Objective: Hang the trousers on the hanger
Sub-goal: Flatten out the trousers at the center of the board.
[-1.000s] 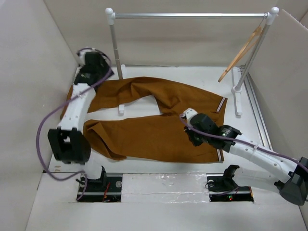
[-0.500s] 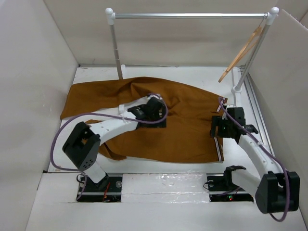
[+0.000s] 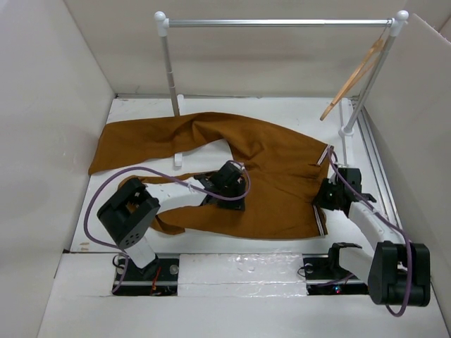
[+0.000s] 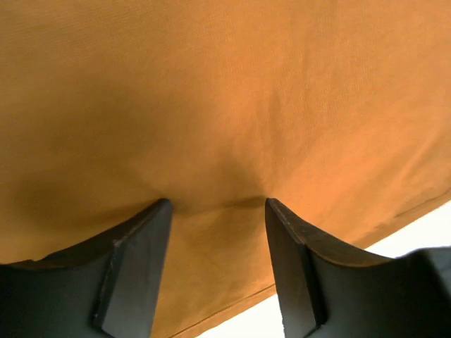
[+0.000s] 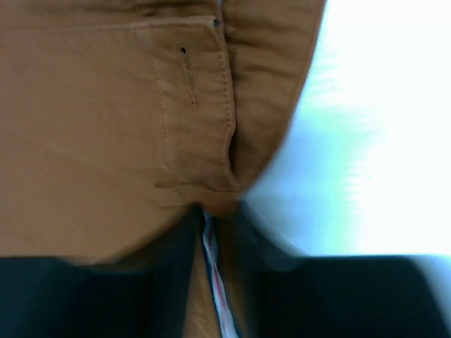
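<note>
The rust-brown trousers lie flat on the white table, waistband to the right and both legs running left. My left gripper is open, its fingertips pressed down on the near leg; in the left wrist view brown cloth fills the gap between the fingers. My right gripper sits at the waistband edge; in the blurred right wrist view its fingers stand close together round the striped trim. The wooden hanger hangs from the right end of the rail, away from both grippers.
The silver rail spans the back on two white posts; the left post stands at the trousers' far edge and the right post beside the hanger. Cardboard walls close in the left, back and right sides.
My left gripper has swung from the back left corner to the middle of the trousers. My right gripper has moved right to the waistband edge and closed in on the trim.
</note>
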`<action>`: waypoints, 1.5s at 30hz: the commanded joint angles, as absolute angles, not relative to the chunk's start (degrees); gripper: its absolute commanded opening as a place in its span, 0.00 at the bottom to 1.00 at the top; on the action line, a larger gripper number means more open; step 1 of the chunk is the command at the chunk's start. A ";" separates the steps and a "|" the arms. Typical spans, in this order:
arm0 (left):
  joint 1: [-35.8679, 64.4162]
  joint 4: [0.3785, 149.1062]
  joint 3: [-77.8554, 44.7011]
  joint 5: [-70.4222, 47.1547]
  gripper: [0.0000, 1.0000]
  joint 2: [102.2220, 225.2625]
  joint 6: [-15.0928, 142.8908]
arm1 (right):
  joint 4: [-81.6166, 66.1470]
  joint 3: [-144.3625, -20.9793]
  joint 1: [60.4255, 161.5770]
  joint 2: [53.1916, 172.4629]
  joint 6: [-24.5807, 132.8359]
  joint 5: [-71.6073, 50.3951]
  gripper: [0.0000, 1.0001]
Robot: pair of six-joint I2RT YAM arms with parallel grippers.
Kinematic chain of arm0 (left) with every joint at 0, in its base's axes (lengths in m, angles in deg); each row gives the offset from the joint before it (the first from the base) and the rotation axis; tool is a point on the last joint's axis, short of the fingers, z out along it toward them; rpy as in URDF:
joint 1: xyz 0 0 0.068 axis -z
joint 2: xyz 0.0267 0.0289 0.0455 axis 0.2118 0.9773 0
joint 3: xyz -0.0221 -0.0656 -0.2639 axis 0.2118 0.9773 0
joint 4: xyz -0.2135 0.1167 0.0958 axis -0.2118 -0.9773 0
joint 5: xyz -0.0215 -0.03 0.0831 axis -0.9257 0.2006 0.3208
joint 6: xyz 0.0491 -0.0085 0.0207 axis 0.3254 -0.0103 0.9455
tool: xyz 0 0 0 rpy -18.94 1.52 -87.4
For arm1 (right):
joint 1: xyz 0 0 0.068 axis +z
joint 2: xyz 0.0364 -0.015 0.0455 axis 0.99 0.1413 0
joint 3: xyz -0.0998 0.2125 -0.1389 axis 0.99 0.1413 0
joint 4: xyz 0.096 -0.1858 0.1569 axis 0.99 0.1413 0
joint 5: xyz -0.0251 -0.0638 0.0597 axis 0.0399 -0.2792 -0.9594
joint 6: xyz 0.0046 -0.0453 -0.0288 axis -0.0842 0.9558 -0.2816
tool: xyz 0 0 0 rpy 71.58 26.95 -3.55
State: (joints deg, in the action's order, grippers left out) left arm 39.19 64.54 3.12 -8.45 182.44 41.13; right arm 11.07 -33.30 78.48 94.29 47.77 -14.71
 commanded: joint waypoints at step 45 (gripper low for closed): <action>3.33 70.44 -7.51 4.97 0.68 191.07 4.56 | 18.92 -45.98 99.54 86.95 62.09 -21.34 0.64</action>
State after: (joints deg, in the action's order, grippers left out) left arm 3.44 69.48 -4.79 1.34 189.63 9.09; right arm 22.96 -47.13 99.26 88.91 63.69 -20.70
